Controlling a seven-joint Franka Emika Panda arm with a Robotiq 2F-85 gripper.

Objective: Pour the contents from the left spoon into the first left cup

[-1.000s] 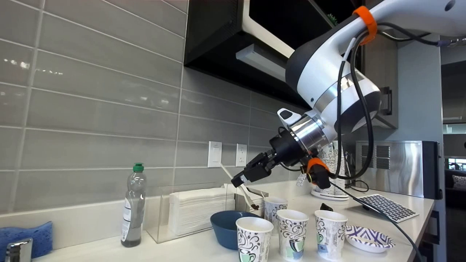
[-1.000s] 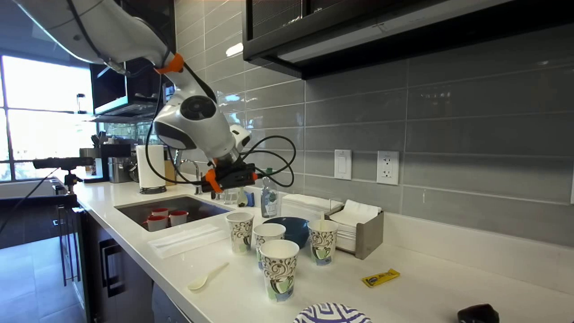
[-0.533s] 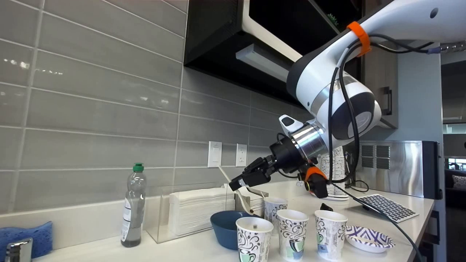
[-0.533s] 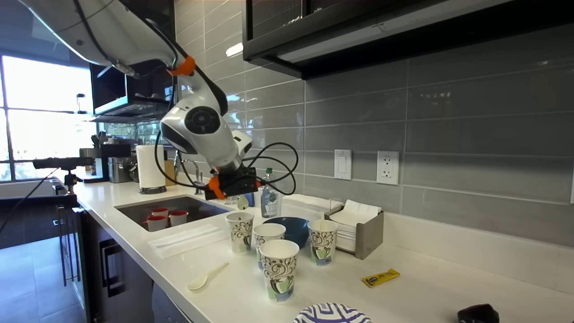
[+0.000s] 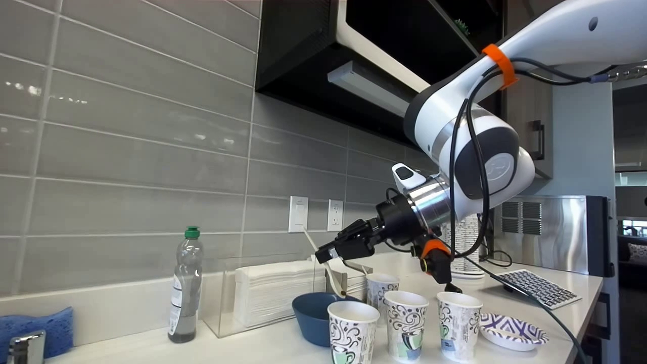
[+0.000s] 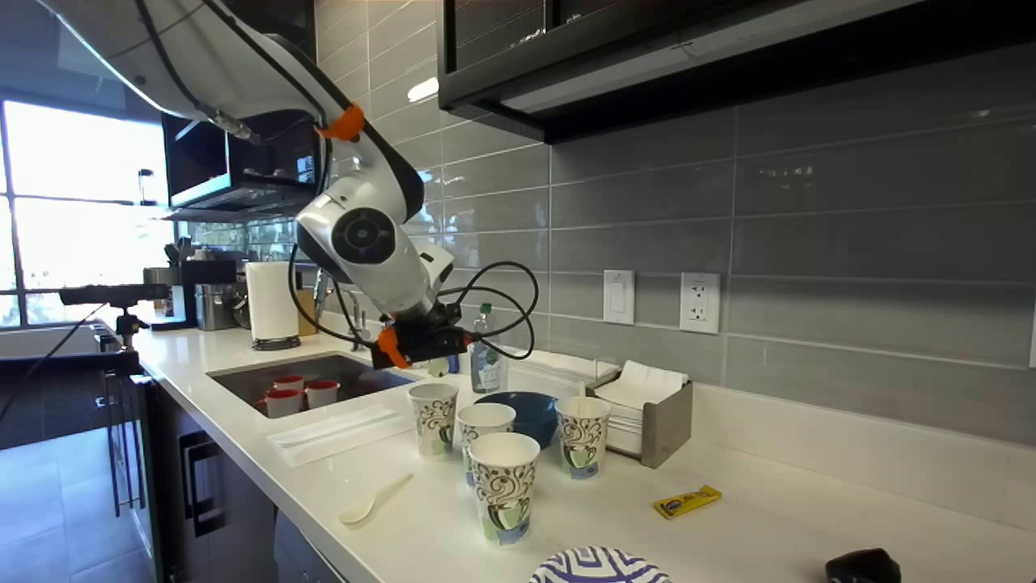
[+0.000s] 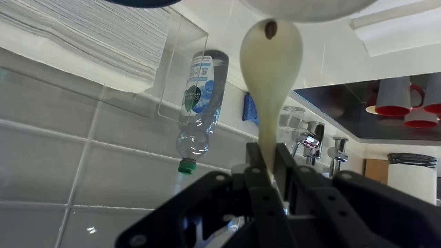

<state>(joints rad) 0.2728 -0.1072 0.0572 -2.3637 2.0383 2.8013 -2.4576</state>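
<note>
Spoon [image 7: 272,72] and tool [image 7: 268,153] slightly lower than before, bottle [image 5: 186,290] far left in an exterior view, label [image 7: 200,86] partly legible as "Seven", tool clamped on the spoon's handle, brown bit [image 7: 270,30] near its tip, leftmost patterned cup [image 5: 352,334] close by on the counter [image 5: 242,351].

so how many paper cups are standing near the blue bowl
4. In an exterior view: left cup nearest the sink, front cup nearest the patterned dish, middle cup partly behind it, right cup beside the napkins.
</note>
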